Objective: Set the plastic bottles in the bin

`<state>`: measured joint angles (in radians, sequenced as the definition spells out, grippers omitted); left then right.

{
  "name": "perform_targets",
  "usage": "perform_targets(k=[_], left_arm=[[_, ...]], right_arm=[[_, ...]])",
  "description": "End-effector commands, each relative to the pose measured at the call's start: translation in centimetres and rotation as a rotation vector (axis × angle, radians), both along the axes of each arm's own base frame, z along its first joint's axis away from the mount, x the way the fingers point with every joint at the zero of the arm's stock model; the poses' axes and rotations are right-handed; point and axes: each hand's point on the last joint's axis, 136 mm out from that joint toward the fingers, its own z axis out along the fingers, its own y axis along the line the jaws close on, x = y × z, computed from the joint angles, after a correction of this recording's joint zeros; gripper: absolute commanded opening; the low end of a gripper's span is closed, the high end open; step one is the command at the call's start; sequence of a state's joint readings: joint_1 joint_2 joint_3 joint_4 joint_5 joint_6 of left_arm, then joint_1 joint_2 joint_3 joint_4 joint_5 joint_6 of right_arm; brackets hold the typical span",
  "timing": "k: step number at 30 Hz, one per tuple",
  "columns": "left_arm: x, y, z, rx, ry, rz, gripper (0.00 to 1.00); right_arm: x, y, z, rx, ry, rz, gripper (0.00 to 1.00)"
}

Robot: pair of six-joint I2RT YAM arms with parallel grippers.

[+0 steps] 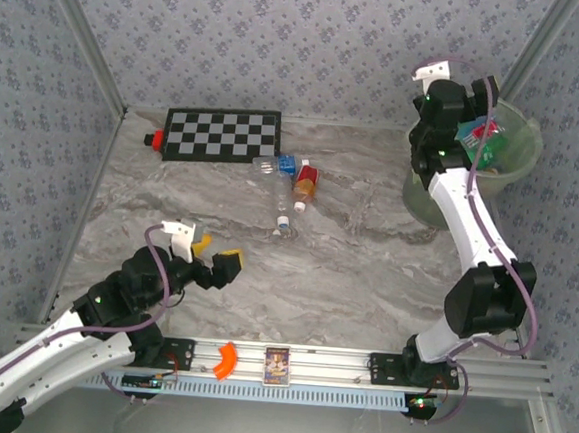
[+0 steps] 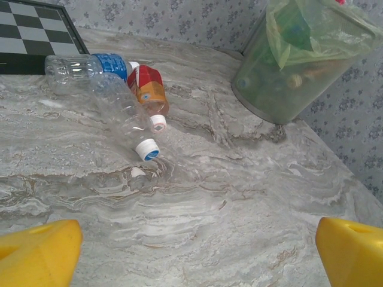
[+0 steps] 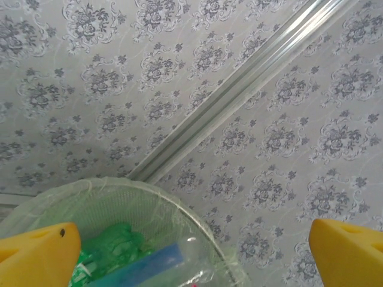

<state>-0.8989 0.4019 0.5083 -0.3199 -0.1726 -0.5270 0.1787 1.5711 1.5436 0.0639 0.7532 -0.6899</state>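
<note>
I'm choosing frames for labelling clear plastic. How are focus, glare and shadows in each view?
Top external: even light, faint shadows, and the clear bottle nearly melts into the marble table. Left wrist: that bottle is sharp with little glare, while the yellow fingers are soft at the bottom corners. Right wrist: the wallpaper is crisp, but the bin rim and the bottle inside it look softer.

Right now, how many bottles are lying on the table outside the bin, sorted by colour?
Clear bottle with blue label: 1
Clear bottle, no label showing: 1
Orange bottle with red label: 1
Total: 3
</note>
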Motion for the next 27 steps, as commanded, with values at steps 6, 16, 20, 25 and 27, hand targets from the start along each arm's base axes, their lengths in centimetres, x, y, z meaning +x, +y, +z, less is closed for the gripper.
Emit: perform_targets(k=[6,16,20,25,27], left_arm=[[0.0,-0.3,1.6,-0.038,0.012,0.001,1.00],[0.1,-0.7,1.0,-0.027,0.021,-0.008,1.00],[0.4,-0.9,0.8,-0.010,0.015,-0.008,1.00],[0.7,-1.2,0.5,0.012,0.016,-0.010,1.00],[0.7,-1.3,0.5,0.017,0.018,-0.009,1.00]], right_arm=[[-2.9,-0.8,0.3,0.395,-0.016,0.086,0.89],[-2.8,-7.0,-4.2,0.787,0.001,0.000,0.48],[-2.0,-7.9,-5.6,0.867,0.018,0.011,0.42],[-0.7,-8.4,-8.7,0.939,0.108,-0.034,0.40],[-0.4,-8.8,-9.4,0.946,0.131,-0.062,0.41]])
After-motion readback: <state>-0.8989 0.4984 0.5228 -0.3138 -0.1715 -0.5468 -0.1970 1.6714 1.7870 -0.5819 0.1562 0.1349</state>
